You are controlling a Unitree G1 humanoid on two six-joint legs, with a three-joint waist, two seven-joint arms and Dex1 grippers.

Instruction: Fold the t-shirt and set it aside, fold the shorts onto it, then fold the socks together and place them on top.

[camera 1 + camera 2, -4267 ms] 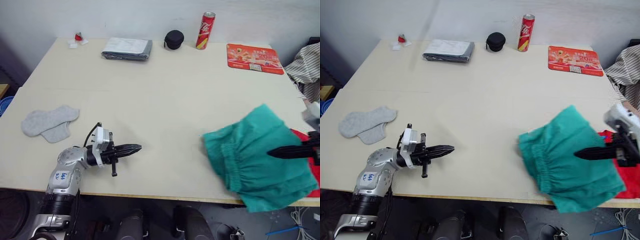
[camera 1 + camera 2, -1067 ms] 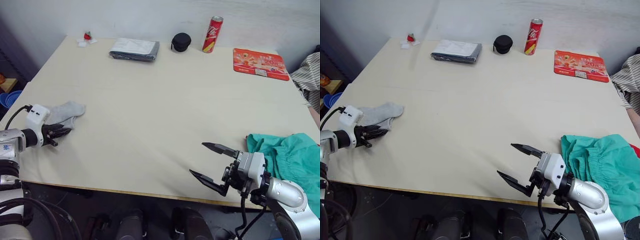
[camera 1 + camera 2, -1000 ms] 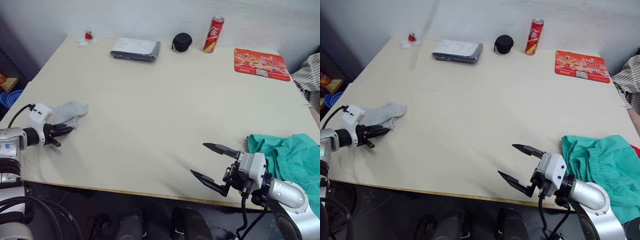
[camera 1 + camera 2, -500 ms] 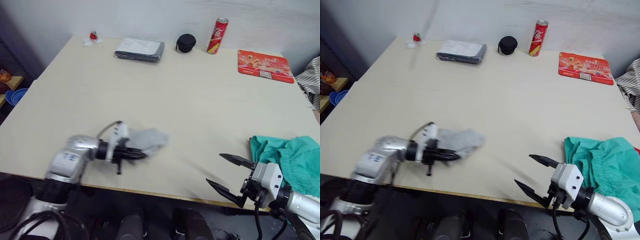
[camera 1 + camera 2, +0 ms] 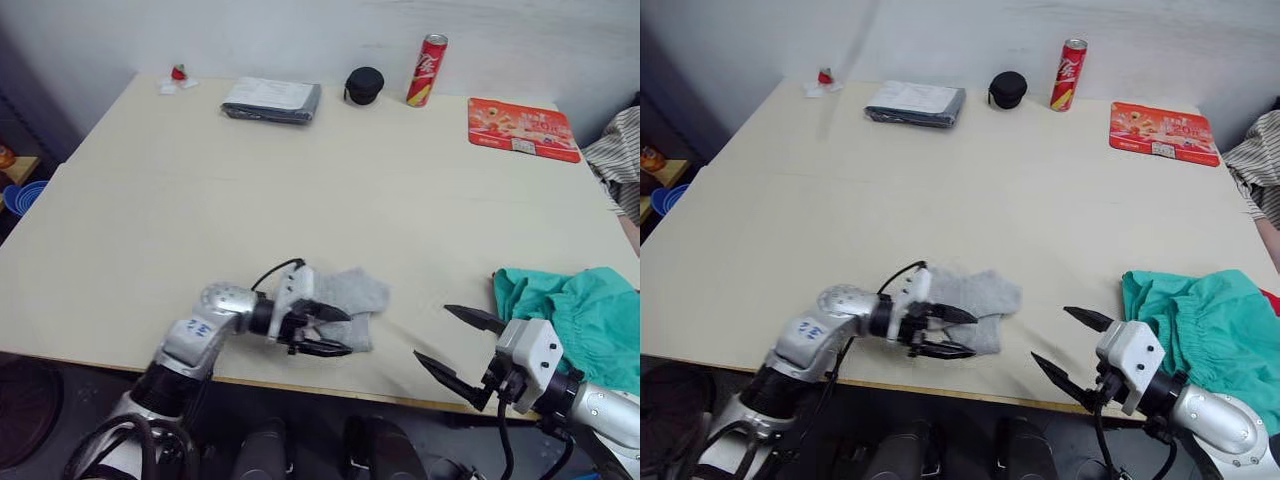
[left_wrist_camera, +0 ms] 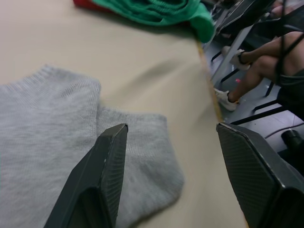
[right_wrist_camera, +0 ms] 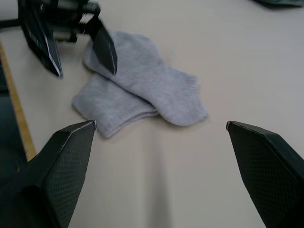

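Note:
The grey socks [image 5: 352,296] lie overlapped and flat near the table's front edge, a little left of centre. My left gripper [image 5: 348,332] is open at their near end, one finger above the fabric and one beside it, holding nothing. In the left wrist view the socks [image 6: 52,123] lie under the spread fingers [image 6: 111,161]. My right gripper [image 5: 432,332] stands open over bare table between the socks and the teal shorts [image 5: 575,310], which lie bunched at the front right. A red sliver of the t-shirt [image 6: 84,3] peeks from under the shorts [image 6: 156,12].
Along the far edge stand a folded grey cloth [image 5: 271,98], a black round case [image 5: 363,84], a red can [image 5: 426,55] and a red mat [image 5: 520,125]. Striped cloth [image 5: 615,160] hangs at the right edge. A person's legs [image 6: 259,66] are beside the table.
My left gripper dragged the socks from the table's left side to the front middle, then opened and let them go. The right gripper opened, let go of the teal shorts and moved a little away.

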